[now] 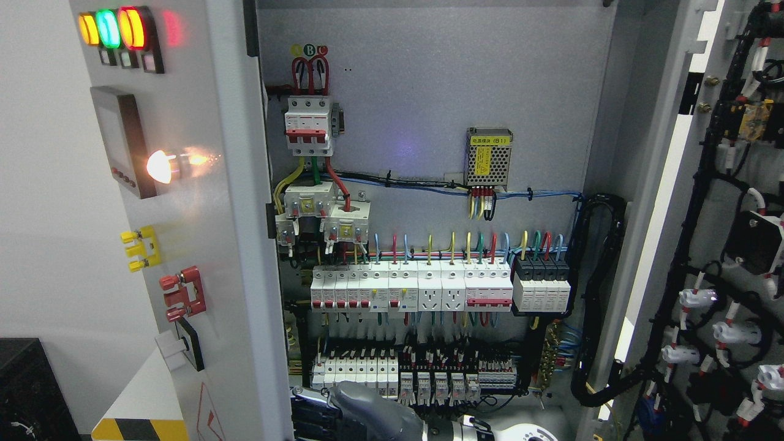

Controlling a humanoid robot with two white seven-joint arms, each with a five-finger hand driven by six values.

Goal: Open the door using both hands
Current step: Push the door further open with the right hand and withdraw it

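Cabinet (429,92) interior exposed, right door swung wide, left door only partly open. Left door (184,184) stands angled outward, its face of lamps and switches toward the camera; right door (723,245) hangs open at the far right, its inner wiring showing. Breakers (410,288) sit in rows for easy reach. One robot hand (367,410) shows low at the bottom edge (its side and its grip cannot be told). By the look of it, the opening is still under way.

Lit indicator lamps (113,29), breakers (410,288), power supply (488,157)
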